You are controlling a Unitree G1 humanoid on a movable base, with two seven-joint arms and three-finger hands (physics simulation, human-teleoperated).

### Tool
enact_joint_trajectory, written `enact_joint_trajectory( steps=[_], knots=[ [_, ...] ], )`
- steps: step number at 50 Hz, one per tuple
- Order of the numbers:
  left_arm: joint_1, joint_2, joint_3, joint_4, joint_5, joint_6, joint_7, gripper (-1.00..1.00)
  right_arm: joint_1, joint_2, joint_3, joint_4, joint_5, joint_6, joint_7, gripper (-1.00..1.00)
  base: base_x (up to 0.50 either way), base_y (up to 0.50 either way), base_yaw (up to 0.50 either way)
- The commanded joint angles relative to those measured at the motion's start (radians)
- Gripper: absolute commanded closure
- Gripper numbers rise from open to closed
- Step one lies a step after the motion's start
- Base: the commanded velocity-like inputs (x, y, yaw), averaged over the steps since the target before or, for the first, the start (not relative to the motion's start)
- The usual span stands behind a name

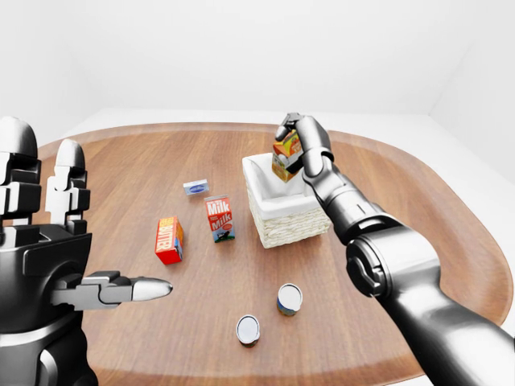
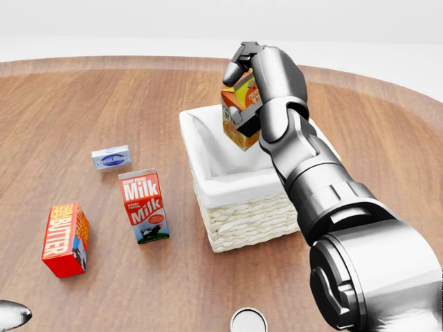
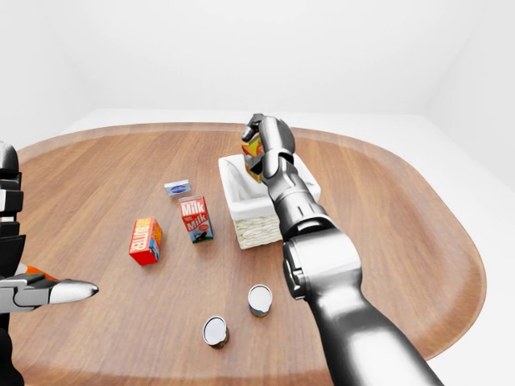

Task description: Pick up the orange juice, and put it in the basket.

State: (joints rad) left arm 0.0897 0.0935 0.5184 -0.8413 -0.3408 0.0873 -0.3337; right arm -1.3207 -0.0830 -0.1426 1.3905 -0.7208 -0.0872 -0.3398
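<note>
1. My left hand point(image 1: 48, 241) sits at the far left of the left-eye view, raised off the table point(image 1: 145, 161), fingers spread and upright, one finger point(image 1: 137, 288) pointing right. It holds nothing.
2. Next to the right, a red butter box point(image 2: 65, 239) lies flat on the wood.
3. A small blue-and-white flat pack point(image 2: 111, 158) lies above it in the head view, apart from everything else.
4. The milk carton point(image 2: 144, 205) stands upright between the butter box and the basket, touching neither.
5. Two tins lie low in the left-eye view, one point(image 1: 248, 329) left of the other point(image 1: 289, 298), close together but not touching.
6. The white-lined wicker basket point(image 2: 242, 223) sits mid-table; I see nothing resting inside it.
7. The orange juice point(image 2: 239, 114) is in the air over the basket's open top, tilted, its lower corner appearing below rim level in the head view, though I cannot tell whether it touches the liner.
8. My right hand point(image 2: 266, 79) has its fingers wrapped round the orange juice from above and from the right, and the arm runs down to the lower right.
</note>
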Motion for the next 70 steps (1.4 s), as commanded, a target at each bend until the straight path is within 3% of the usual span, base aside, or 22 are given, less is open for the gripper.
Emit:
enact_joint_trajectory(
  steps=[1,70],
  knots=[
    [-0.001,0.000,-0.003,0.004,0.001,0.000,0.002,-1.00,0.002,0.007,-0.012,-0.011,-0.023,0.000,-0.035,1.00,0.00,0.00,0.00],
    [-0.005,0.004,-0.013,0.023,0.003,0.000,0.006,-1.00,0.068,0.043,-0.028,-0.006,-0.029,0.000,-0.062,1.00,0.00,0.00,0.00]
  ],
)
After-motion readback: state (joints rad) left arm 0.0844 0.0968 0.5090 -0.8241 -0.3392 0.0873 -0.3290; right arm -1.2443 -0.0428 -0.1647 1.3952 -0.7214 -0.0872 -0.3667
